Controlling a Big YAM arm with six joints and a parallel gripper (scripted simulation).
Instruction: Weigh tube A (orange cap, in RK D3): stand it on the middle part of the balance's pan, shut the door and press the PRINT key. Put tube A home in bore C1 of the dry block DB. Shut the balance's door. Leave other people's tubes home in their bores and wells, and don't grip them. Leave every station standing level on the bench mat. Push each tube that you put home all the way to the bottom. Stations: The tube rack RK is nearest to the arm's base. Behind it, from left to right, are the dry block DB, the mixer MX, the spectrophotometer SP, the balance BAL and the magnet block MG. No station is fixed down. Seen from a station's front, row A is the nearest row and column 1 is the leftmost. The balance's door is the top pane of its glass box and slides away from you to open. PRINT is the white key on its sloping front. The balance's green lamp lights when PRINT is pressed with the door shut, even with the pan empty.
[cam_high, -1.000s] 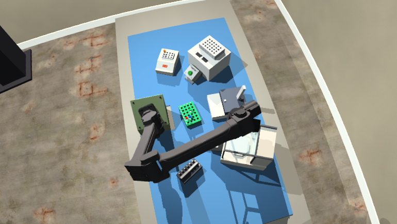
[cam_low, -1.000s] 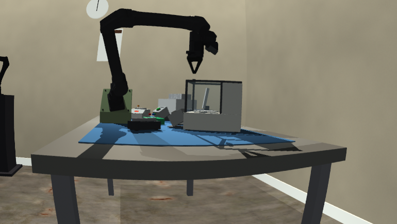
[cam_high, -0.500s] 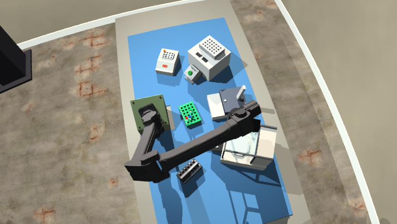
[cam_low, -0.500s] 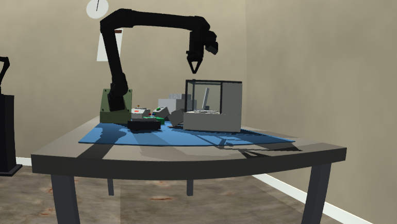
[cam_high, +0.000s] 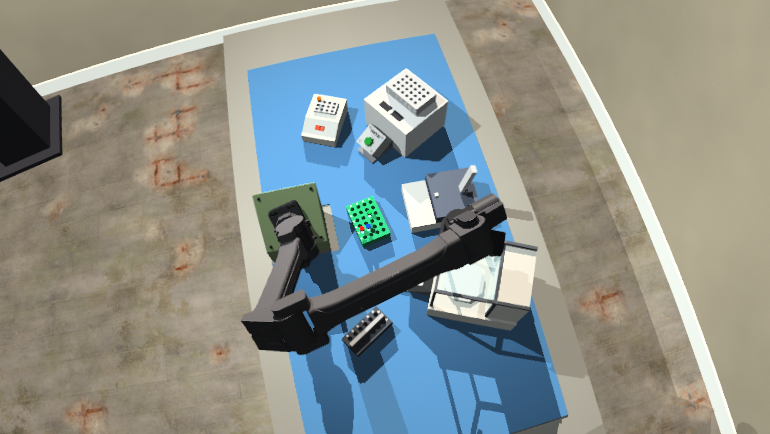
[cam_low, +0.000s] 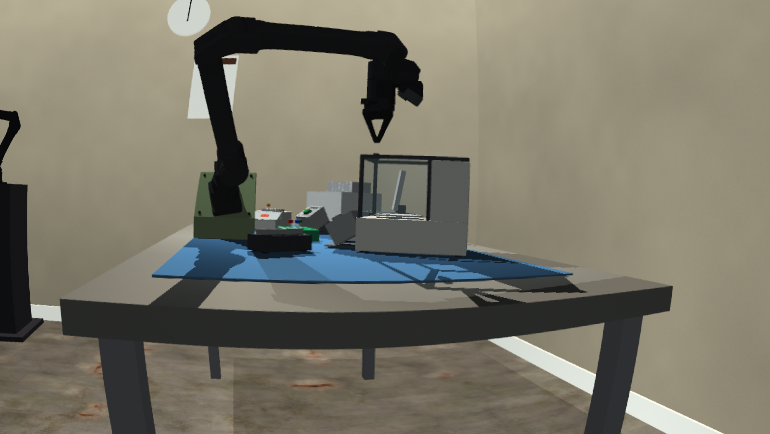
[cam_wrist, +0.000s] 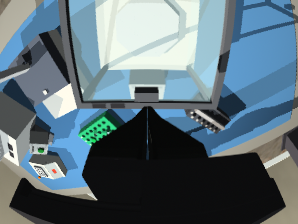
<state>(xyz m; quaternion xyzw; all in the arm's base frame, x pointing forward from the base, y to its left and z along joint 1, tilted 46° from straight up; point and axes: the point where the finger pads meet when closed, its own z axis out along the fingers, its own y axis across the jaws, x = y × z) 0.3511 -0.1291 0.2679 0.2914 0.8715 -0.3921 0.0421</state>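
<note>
My gripper (cam_low: 376, 139) is shut and empty. It hangs a little above the front top edge of the balance's glass box (cam_low: 412, 202), pointing down. In the wrist view the fingertips (cam_wrist: 145, 115) sit just before the balance's sloping front with its white key (cam_wrist: 145, 90). The pan (cam_wrist: 149, 30) inside looks bare. I cannot tell whether the top pane is slid shut. A tube with an orange cap (cam_high: 318, 98) stands in the near left corner of the dry block (cam_high: 323, 119). The green rack (cam_high: 368, 219) holds tubes with red, blue and white caps.
The mixer (cam_high: 405, 110) stands beside the dry block with a small green-knobbed unit (cam_high: 370, 142) in front. The spectrophotometer (cam_high: 437, 200), lid raised, is under my forearm beside the balance (cam_high: 482, 285). The black magnet block (cam_high: 367, 329) lies near my elbow.
</note>
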